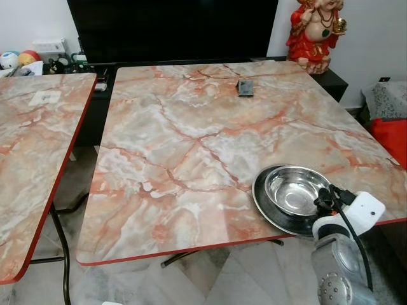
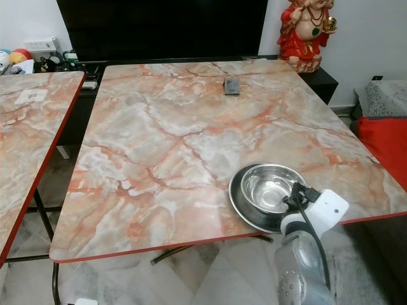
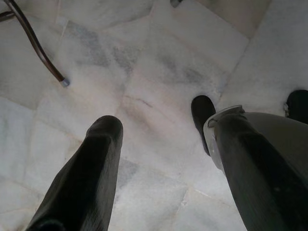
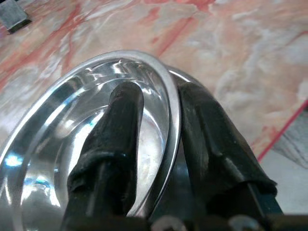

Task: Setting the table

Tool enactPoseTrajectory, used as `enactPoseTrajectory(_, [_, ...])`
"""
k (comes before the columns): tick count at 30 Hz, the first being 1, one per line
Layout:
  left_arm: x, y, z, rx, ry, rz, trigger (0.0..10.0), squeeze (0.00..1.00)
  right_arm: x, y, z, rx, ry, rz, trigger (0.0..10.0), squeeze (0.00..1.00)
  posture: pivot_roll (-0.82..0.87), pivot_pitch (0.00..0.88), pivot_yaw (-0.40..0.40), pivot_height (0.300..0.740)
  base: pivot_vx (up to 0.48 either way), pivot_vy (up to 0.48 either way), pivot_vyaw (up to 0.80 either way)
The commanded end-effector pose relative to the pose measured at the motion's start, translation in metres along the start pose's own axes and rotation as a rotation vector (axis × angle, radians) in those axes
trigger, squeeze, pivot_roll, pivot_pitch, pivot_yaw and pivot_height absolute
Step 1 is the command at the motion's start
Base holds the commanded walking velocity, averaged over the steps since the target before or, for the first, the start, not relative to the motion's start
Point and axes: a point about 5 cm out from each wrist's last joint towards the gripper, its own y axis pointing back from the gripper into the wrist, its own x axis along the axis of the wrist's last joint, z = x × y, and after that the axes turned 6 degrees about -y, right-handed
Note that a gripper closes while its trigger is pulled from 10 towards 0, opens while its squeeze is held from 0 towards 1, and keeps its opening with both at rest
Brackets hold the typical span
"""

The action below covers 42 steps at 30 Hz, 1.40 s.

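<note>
Here the right gripper [image 4: 154, 144] straddles the near rim of the steel bowl [image 1: 292, 189]: one finger inside the bowl, the other outside, narrowed onto the rim. The bowl sits upright in a steel plate [image 1: 267, 203] at the counter's [image 1: 191, 152] near right corner, mouth up; being round, it has no long axis. The left gripper [image 3: 163, 163] hangs over the floor, fingers wide.
</note>
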Motion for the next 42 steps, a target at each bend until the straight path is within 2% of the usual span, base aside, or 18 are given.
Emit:
enactPoseTrajectory(1, [-0.006, 0.002, 0.002, -0.003, 0.000, -0.022, 10.0, 0.00, -0.009, 0.008, 0.000, -0.005, -0.011, -0.032, 10.0, 0.00, -0.03, 0.104, -0.032, 0.740, 0.000, 0.000, 0.00])
enactPoseTrajectory(15, [-0.007, 0.002, 0.002, -0.003, -0.002, -0.029, 10.0, 0.00, -0.013, 0.014, -0.002, 0.005, 0.002, -0.084, 10.0, 0.00, -0.02, 0.105, -0.034, 0.740, 0.000, 0.000, 0.00])
enactPoseTrajectory(35, [-0.008, 0.002, 0.007, -0.010, -0.004, -0.028, 10.0, 0.00, -0.007, 0.018, 0.001, -0.010, 0.039, -0.082, 10.0, 0.00, -0.03, 0.104, -0.038, 0.740, 0.000, 0.000, 0.00])
enactPoseTrajectory(38, [-0.009, 0.002, 0.007, -0.010, -0.002, -0.029, 10.0, 0.00, 0.006, 0.022, 0.004, -0.020, 0.108, 0.021, 10.0, 0.00, -0.03, 0.103, -0.039, 0.740, 0.000, 0.000, 0.00])
enactPoseTrajectory(42, [-0.009, 0.002, 0.007, -0.012, -0.003, -0.029, 10.0, 0.00, 0.034, 0.029, 0.007, -0.056, 0.334, 0.242, 10.0, 0.00, -0.04, 0.103, -0.039, 0.740, 0.000, 0.000, 0.00])
